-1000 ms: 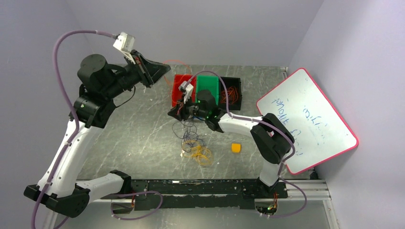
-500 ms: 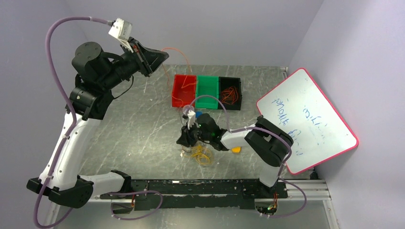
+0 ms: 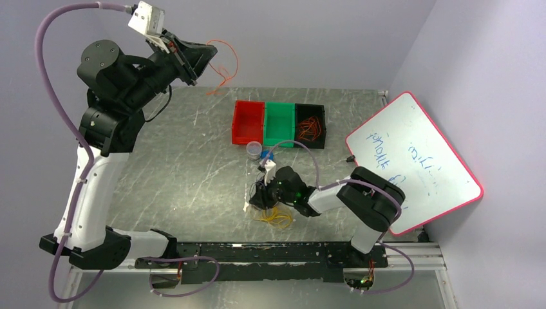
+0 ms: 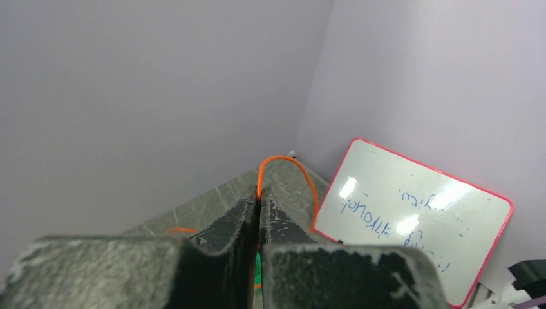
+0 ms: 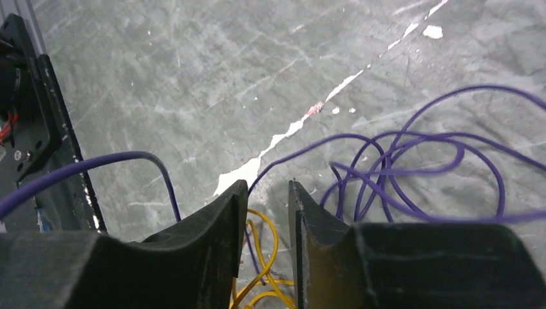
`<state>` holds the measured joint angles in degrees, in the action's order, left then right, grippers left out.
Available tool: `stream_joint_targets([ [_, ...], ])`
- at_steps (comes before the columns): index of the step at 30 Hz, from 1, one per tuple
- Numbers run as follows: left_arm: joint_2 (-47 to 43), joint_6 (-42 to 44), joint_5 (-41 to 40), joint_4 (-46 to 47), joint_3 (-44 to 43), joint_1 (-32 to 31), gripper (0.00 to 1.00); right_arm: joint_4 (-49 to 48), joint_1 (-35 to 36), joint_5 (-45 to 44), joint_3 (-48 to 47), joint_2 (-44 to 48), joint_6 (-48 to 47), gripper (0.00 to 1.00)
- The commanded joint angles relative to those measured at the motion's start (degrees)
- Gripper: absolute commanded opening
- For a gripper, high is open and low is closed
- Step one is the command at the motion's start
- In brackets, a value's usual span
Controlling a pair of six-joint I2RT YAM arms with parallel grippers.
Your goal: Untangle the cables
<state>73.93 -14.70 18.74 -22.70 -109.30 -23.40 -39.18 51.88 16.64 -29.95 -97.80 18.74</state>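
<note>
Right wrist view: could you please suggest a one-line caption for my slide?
Open right gripper over tangled purple cable and yellow cable on a scratched grey table.

We find three bins (image 3: 279,125) at upper centre, a whiteboard (image 3: 412,161) leaning right of them, and the cables (image 3: 273,216) heaped lower centre (under the right gripper (image 3: 255,198)).

One red-orange cable (image 3: 226,63) hangs in a thin loop high above the table (image 3: 187,174), pinched between the closed fingers of the left gripper (image 3: 207,56). Dark purple cables (image 5: 418,171) sprawl in overlapping loops on the table, crossing a small yellow-orange tangle (image 3: 275,217); more red-orange wire (image 3: 310,127) sits bunched in the black bin (image 3: 310,107)
</note>
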Motion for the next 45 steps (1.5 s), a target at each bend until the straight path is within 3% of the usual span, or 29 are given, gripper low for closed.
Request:
stream_joint_targets([
  [1,0.67,2.17,-1.73,-1.76,-1.12,0.23,0.07,-0.01,0.36,-3.38,-1.13,3.68,-0.95,0.36],
  [7,-0.72,1.69,-1.65,-1.38,3.36,0.23,0.07,12.72,0.4,-13.53,-8.45,10.91,-7.07,0.48],
  [13,-2.23,1.6,-2.56,-1.3,6.79,0.27,0.07,28.17,0.51,-31.95,-15.33,15.04,-13.65,0.56],
  [20,-2.56,1.72,-3.27,-1.14,8.7,0.24,0.07,45.39,0.57,-32.31,-20.76,17.36,-20.26,0.63],
  [24,-3.15,0.94,-3.2,-0.11,11.02,0.21,0.07,51.37,0.66,-42.52,-21.95,20.12,-16.91,0.64],
  [27,-3.5,0.4,-3.32,0.17,12.61,0.25,0.07,57.55,0.66,-49.23,-24.65,19.84,-15.96,0.72],
  [33,-3.88,-0.24,-3.37,0.42,14.82,0.28,0.07,76.69,0.68,-49.62,-34.26,10.7,-15.89,0.8],
  [38,-4.42,-0.29,-4.39,0.69,15.98,0.28,0.07,87.56,0.94,-59.67,-37.48,4.88,-10.16,0.85],
  [42,-4.18,-0.16,-4.5,0.53,16.22,0.28,0.07,91.59,0.82,-68.04,-39.55,2.37,-5.34,0.94],
  [45,-4.12,-0.24,-3.94,0.56,16.56,0.28,0.07,86.21,0.41,-64.43,-38.75,4.8,-4.98,0.95],
])
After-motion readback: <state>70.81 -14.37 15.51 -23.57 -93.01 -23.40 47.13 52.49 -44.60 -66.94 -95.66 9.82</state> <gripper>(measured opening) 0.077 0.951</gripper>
